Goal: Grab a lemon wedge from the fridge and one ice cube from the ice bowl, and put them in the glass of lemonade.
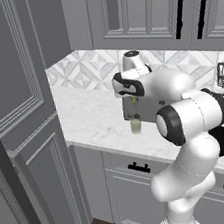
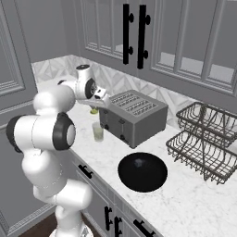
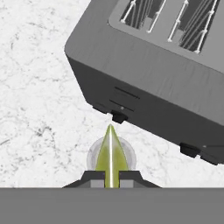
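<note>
The end effector (image 3: pixel 111 177) is clamped narrowly on the lemon wedge (image 3: pixel 111 153), whose yellow-green crescent stands edge-on between the two dark fingertips (image 3: pixel 94 178) in the hand view, its pointed end aimed away from the hand. Directly beneath the wedge lies the round rim of the glass of lemonade (image 3: pixel 127 153), so the wedge hangs above the glass's mouth, apart from the liquid as far as the base views show. In the left base view the wedge (image 1: pixel 134 100) appears as a small green spot under the end effector (image 1: pixel 133 97), with the glass (image 1: pixel 135 126) standing upright on the counter (image 1: pixel 89 117) below it. In the right base view the wedge (image 2: pixel 94 110) sits above the glass (image 2: pixel 97 132) in the same way.

Just beside the glass stands a dark grey toaster (image 2: pixel 134 115) with slots in its top; the glass is near its front corner, and whether they touch I cannot tell. Farther along the marble counter lies a round black bowl, the ice bowl, and beyond it a two-tier wire rack (image 2: pixel 203 141). Grey panelled cabinets (image 2: pixel 152 32) with black handles hang above the tiled backsplash (image 1: pixel 88 69).
</note>
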Tool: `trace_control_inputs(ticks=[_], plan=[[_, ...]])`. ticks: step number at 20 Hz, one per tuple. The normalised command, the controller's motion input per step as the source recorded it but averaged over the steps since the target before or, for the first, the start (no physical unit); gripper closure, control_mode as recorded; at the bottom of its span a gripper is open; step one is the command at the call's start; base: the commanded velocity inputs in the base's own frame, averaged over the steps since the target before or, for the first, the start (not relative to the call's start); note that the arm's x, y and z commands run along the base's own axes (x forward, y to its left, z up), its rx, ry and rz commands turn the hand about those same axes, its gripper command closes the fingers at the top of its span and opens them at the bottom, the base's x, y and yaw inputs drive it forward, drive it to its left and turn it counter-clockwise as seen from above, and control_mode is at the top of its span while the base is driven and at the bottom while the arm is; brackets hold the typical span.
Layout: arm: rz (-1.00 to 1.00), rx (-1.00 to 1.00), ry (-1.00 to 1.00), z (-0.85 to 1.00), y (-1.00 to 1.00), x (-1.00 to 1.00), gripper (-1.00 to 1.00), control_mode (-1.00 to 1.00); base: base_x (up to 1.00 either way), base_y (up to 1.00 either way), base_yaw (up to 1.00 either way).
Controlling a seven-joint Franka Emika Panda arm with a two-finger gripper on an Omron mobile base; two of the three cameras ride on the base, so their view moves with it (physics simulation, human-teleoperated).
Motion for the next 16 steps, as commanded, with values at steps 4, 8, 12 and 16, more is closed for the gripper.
trace_control_inputs(ticks=[4, 8, 12, 16], plan=[[0.0, 0.0, -0.02, -0.47, 0.0, 0.02, 1.0, -1.0, 0.0, 0.0, 0.0], [0.0, 0.0, -0.03, -0.34, 0.0, 0.0, 1.0, -1.0, 0.0, 0.0, 0.0], [0.0, 0.0, 0.0, 0.0, 0.0, 0.0, 1.0, -1.0, 0.0, 0.0, 0.0], [0.0, 0.0, 0.0, 0.0, 0.0, 0.0, -1.0, -1.0, 0.0, 0.0, 0.0]])
